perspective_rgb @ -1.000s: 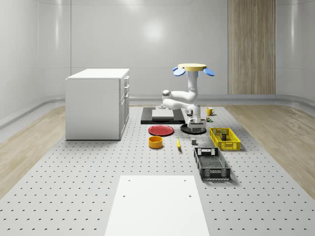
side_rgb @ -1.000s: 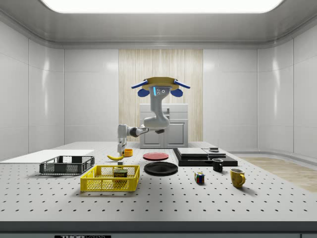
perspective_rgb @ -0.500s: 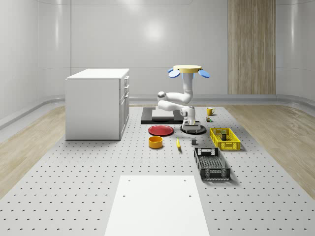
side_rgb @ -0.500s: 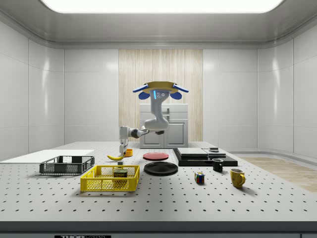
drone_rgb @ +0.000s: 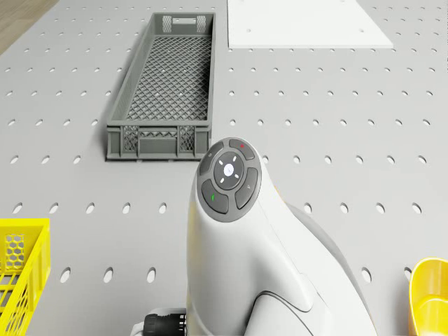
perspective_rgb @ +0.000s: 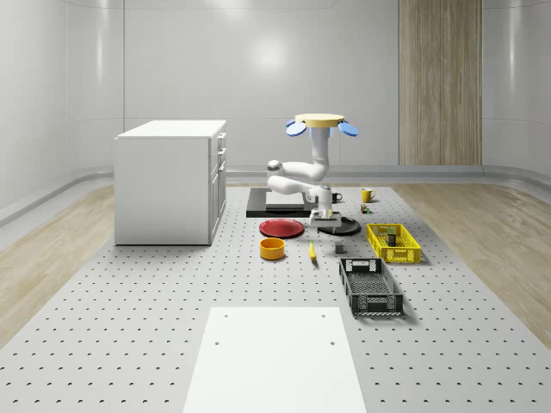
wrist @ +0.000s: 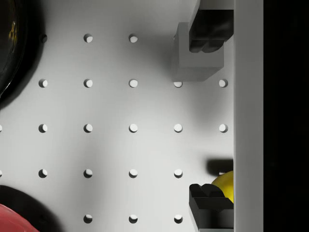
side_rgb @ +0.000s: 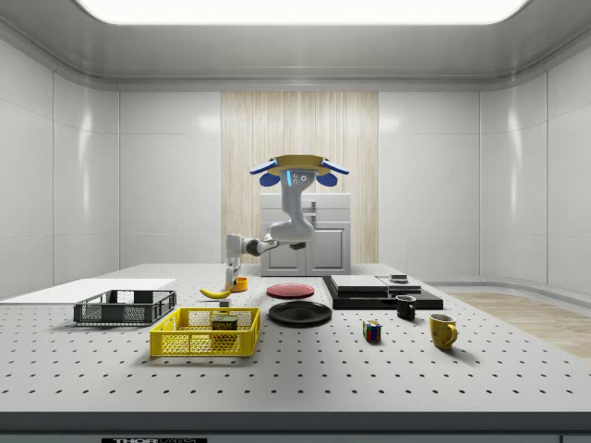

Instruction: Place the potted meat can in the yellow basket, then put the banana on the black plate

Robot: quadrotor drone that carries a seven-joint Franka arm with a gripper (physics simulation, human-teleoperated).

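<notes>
Already potted meat can (side_rgb: 223, 322) inside yellow basket (side_rgb: 205, 333), black plate (side_rgb: 300, 313) bare, hand (wrist: 210, 118) spread wide, holding nothing

In the wrist view we see the banana (wrist: 226, 182) only as a yellow sliver, cut off by a claw finger (wrist: 211, 195). The black plate (wrist: 9, 48) runs off the picture's edge. In the drone view, the arm (drone_rgb: 245, 252) hides the desk (drone_rgb: 350, 105) beneath it, and the yellow basket (drone_rgb: 21, 273) is cropped.

Lab: perforated optical table (perspective_rgb: 129, 327)
</notes>
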